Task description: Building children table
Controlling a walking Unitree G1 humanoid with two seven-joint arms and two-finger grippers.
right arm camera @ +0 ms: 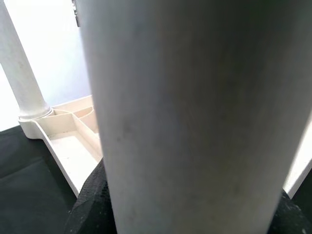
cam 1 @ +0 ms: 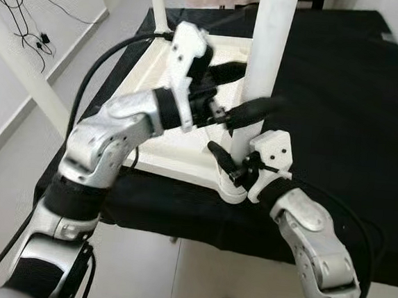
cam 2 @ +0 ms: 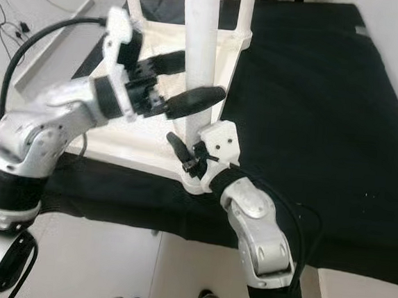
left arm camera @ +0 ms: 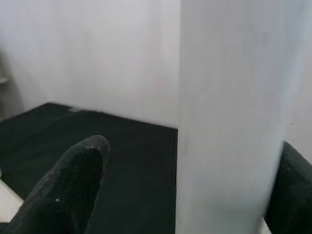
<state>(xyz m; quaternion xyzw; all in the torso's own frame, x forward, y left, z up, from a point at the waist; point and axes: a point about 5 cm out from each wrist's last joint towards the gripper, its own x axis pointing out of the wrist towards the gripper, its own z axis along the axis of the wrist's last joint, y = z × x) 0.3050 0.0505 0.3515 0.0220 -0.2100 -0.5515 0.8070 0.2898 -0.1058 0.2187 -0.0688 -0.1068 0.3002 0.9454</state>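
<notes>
An upturned white children's table top lies on a black cloth that covers a raised surface; what lies beneath the cloth cannot be told. The top's underside faces up, showing ribbed compartments along its rim. White legs stand upright at its corners: the near leg rises at the corner closest to the robot, a second leg stands at the far left corner, and a third at the far right corner.

The left claw is at mid-height on the near leg, its two black fingers spread, one on each side of the leg. The left wrist view confirms a finger on either side of the white column, with a gap showing beside one; firm contact cannot be confirmed.

The right claw is low on the same leg, at its base near the table top corner. The right wrist view shows the leg close up with black fingers at both edges, so the claw straddles the leg; whether it pinches cannot be told.

The cloth hangs over the near edge. The floor is pale and smooth. A white wall runs on the left, with black cables hanging against it.
</notes>
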